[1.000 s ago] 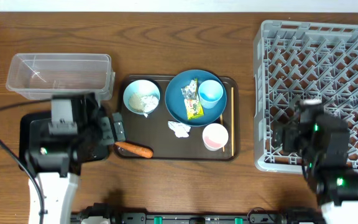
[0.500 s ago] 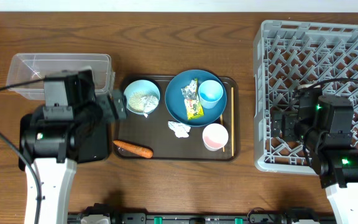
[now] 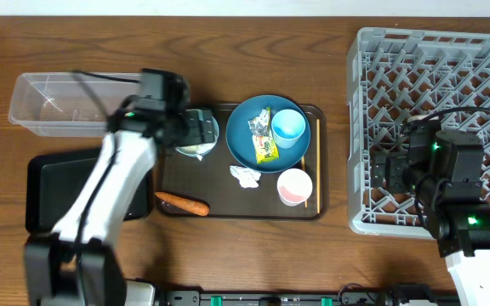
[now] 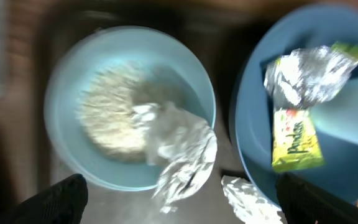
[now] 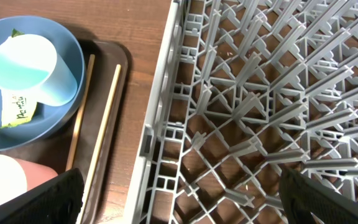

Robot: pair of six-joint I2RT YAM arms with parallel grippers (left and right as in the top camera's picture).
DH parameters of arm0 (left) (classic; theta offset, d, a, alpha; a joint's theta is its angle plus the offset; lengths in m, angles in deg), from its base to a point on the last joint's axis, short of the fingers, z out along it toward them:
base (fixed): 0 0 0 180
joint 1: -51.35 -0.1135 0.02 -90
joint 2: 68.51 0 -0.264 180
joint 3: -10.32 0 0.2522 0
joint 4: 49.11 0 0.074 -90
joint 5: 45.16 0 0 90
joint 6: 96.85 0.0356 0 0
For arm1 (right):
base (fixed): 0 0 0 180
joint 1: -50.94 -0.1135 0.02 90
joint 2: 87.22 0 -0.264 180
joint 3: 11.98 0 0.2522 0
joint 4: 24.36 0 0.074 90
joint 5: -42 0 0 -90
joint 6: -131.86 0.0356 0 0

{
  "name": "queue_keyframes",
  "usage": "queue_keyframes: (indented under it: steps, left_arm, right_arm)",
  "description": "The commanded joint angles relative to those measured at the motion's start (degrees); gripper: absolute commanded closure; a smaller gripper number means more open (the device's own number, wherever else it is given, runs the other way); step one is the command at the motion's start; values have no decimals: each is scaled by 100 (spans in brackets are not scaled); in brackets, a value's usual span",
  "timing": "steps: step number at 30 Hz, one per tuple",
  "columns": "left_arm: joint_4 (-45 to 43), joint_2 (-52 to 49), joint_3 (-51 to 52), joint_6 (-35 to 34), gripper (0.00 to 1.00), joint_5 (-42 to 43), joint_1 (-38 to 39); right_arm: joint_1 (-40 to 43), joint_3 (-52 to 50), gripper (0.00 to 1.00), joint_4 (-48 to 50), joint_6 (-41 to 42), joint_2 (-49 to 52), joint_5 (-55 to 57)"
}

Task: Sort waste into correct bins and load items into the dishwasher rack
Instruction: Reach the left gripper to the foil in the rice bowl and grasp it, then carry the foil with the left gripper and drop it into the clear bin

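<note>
Two tools are in view, both spread wide and neither holding anything. The left tool [image 4: 188,202] hangs directly over the light blue bowl [image 4: 185,81], which sits at the back left corner of the brown serving tray [image 3: 228,200]. In the blurred left wrist view the bowl is framed between the two dark fingertips [image 4: 61,198]. Rice scraps [image 4: 107,118] are spread over the bowl's floor. A crumpled white piece [image 4: 182,146], probably tissue, lies against the bowl's near wall. The bowl is round, so no long axis has to be matched; a straight descent is judged enough for the next move.

The left arm is clearly the nearer one to the waste. The clear tub [image 3: 58,106] stands just to the left of the bowl, and the black tray [image 3: 54,191] lies on the tabletop in front of the tub. The right tool [image 5: 188,199] is held over the left edge of the dishwasher rack [image 3: 449,76], well apart from the bowl.

Counted on the serving tray:
- one bowl
- one dark blue plate [image 3: 245,140]
- one light blue cup [image 3: 288,127], on the plate
- one pinkish-white cup [image 3: 294,186]
- two chopsticks [image 5: 79,124], laid front to back along the right edge
- one yellow wrapper [image 3: 264,136], on the plate, its long axis also front to back
- one loose tissue [image 3: 246,176]
- one carrot [image 3: 183,204], lying left to right

Two bins and one rack are counted.
</note>
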Motion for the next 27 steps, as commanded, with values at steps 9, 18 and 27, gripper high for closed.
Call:
queue_keyframes:
  steps: [9,18,27]
  left_arm:
    - [-66,-743,-79,-72,32,-52,170]
    - [-66,-743,94,-72,50,-52,210]
    - [-81,-741,129,-72,92,-55,210]
  right_arm:
    - [39,103,1,-70,-46,-4,-15]
    - [39,103,1,-63,-46,-4,-15]
    - [39,103,1,-66,-44,-4,-17]
